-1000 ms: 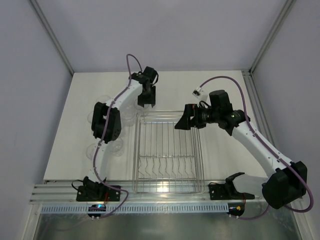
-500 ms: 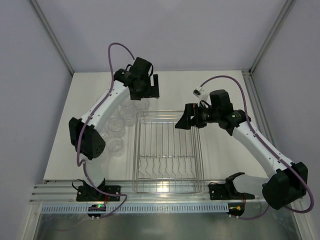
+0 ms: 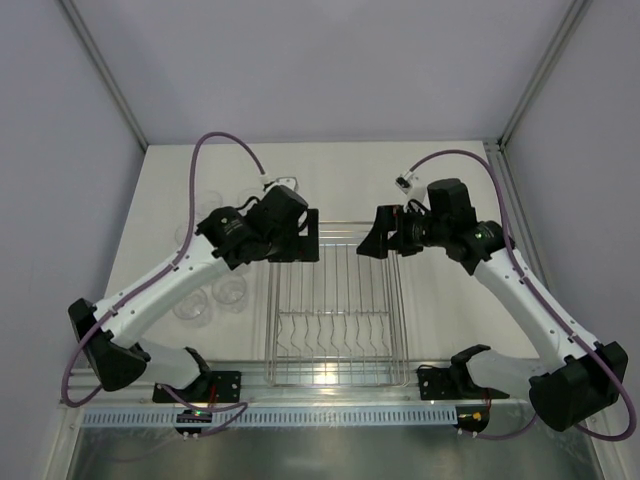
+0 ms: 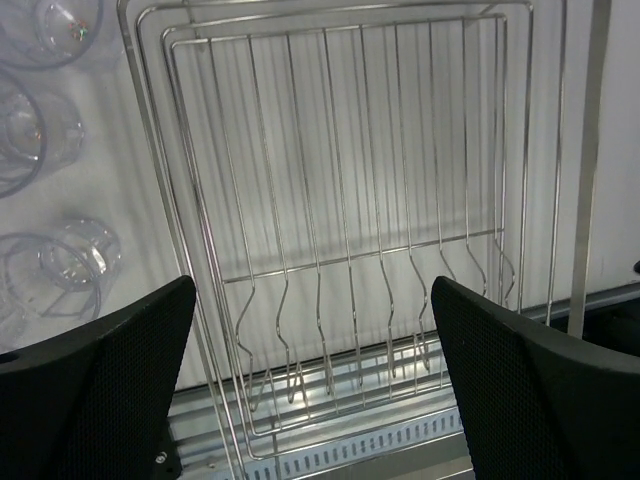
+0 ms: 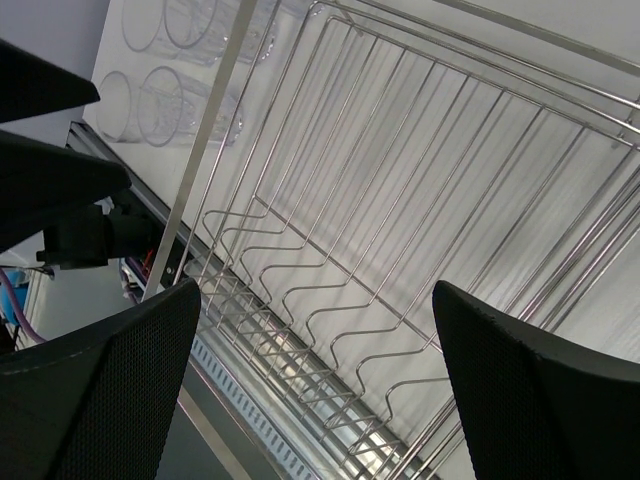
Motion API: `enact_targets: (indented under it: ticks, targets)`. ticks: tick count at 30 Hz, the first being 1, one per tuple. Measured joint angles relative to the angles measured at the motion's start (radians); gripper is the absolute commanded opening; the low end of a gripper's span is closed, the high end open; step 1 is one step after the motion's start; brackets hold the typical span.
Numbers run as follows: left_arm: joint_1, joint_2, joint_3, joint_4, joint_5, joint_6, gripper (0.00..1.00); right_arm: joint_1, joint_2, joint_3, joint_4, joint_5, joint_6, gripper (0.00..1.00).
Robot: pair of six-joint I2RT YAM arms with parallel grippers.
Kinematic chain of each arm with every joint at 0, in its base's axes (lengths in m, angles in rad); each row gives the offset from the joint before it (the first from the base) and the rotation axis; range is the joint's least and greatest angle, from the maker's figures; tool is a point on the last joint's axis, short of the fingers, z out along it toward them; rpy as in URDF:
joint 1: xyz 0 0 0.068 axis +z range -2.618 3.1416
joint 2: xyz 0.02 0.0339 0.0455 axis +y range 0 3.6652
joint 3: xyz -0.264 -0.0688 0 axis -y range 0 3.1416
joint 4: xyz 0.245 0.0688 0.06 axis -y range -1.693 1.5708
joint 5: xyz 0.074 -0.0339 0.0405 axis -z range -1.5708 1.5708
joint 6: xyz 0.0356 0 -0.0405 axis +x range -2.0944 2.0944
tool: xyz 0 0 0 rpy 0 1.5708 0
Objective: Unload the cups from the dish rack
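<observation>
Plastic cups [image 3: 230, 290] all look parked on the table [image 3: 350, 170] just left of the dish rack [image 3: 268, 310], and I can't spot one between the wires in either wrist view, so you're probably done unloading. Your left gripper [image 3: 310, 238] and right gripper [image 3: 370, 240] hang over the rack's far end, jaws spread wide with nothing in them. Lift both straight up before retreating, and steer the left arm clear of that cup cluster.
</observation>
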Motion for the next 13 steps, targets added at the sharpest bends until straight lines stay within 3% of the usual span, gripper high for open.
enact_targets:
  ticks: [7,13]
  targets:
    - [-0.134,-0.134,-0.148,-0.055,-0.116,-0.132,1.0,0.0,0.026,0.013,-0.029,0.008,0.0,1.0]
    - [-0.188,-0.307,-0.253,-0.05,-0.159,-0.198,0.99,0.0,0.05,0.017,-0.04,0.008,0.001,1.0]
